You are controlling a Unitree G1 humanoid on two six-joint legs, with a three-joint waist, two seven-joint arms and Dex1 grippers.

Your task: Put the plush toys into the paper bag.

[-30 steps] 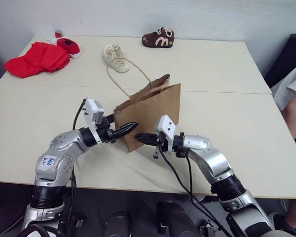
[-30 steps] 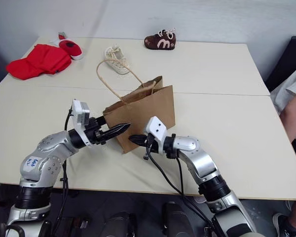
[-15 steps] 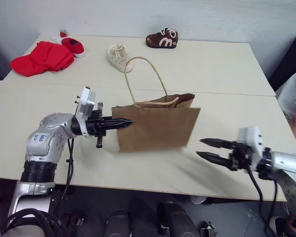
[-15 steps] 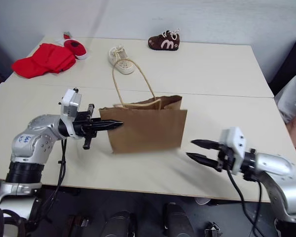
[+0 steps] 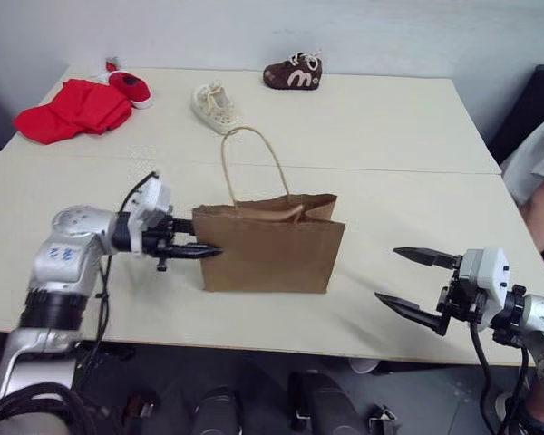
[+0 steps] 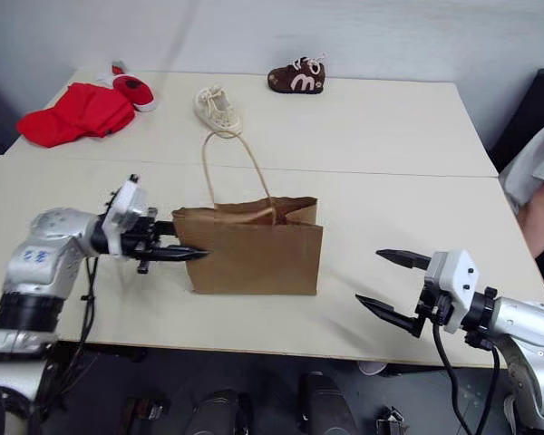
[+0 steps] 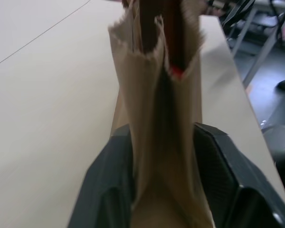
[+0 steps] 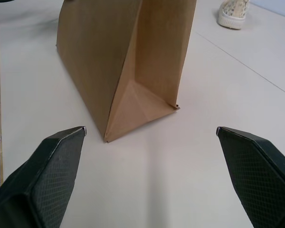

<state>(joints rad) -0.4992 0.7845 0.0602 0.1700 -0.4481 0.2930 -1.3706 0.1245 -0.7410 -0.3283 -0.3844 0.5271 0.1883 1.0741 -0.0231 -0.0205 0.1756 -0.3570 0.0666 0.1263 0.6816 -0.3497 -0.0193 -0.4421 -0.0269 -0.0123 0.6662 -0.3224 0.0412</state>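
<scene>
Bag (image 5: 270, 252) stands upright on the counter (image 5: 390, 136); left claw (image 5: 202, 249) pinches its side edge, right claw (image 5: 415, 285) gapes wide, holding nothing.

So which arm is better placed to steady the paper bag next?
Left. The left gripper has the paper bag's end between its fingers, which press on both sides. The right gripper is open, apart from the bag's other end.
</scene>
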